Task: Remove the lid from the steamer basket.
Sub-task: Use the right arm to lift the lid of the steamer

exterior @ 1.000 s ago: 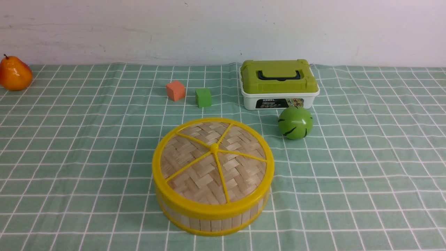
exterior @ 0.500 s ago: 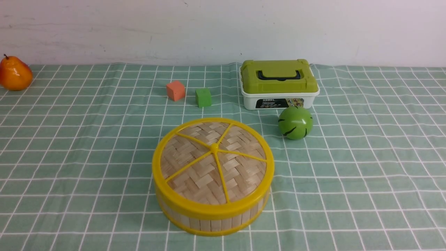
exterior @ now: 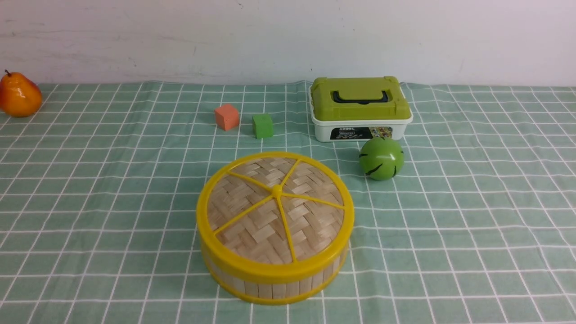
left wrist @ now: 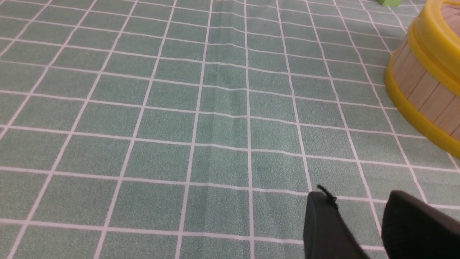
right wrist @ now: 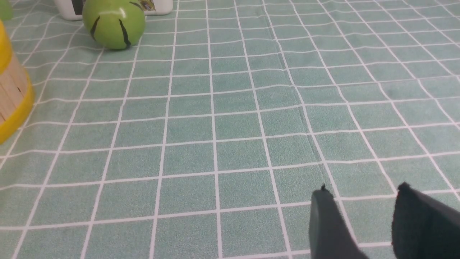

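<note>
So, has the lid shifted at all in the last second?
No. In the front view the lid sits squarely on the steamer basket, its rim the same gap from the green ball as before.

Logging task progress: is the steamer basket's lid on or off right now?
On. The lid sits level on the steamer basket, its yellow rim covering the top all round.

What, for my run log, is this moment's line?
lid: on steamer basket | left gripper: open, empty | right gripper: open, empty | stage: pre-grasp
</note>
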Robot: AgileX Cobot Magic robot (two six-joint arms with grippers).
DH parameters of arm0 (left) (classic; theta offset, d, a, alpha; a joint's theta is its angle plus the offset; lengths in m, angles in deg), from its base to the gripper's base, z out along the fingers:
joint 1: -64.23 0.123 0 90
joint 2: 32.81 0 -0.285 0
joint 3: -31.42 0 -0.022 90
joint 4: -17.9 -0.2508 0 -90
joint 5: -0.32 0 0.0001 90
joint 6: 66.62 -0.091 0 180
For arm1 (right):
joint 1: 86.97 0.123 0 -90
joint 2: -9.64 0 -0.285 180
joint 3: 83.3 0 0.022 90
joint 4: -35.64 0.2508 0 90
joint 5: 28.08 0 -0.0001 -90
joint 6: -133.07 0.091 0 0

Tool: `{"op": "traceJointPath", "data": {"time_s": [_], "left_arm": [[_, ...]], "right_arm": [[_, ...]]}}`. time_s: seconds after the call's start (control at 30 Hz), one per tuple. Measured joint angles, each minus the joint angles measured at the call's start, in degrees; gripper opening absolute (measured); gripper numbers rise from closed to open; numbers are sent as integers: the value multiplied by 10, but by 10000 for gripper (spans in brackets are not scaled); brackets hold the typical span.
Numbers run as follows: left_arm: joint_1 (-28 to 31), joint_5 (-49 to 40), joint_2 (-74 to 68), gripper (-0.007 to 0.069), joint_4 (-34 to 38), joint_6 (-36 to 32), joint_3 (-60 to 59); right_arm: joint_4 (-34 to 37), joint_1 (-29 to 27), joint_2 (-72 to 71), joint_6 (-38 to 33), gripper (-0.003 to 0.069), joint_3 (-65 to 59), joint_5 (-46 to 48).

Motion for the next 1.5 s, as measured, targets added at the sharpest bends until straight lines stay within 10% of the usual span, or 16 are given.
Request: {"op": "traceJointPath", "data": {"time_s": [0.93,1.23,1.5], "left_arm": [[0,0,0,239,0,0,0],[0,0,0,239,0,0,0],[0,0,0,239,0,0,0]], "right_arm": [[12,0,0,1,241,0,0],[432,0,0,189,241,-4,10],[479,0,0,138,241,-4,7]]}}
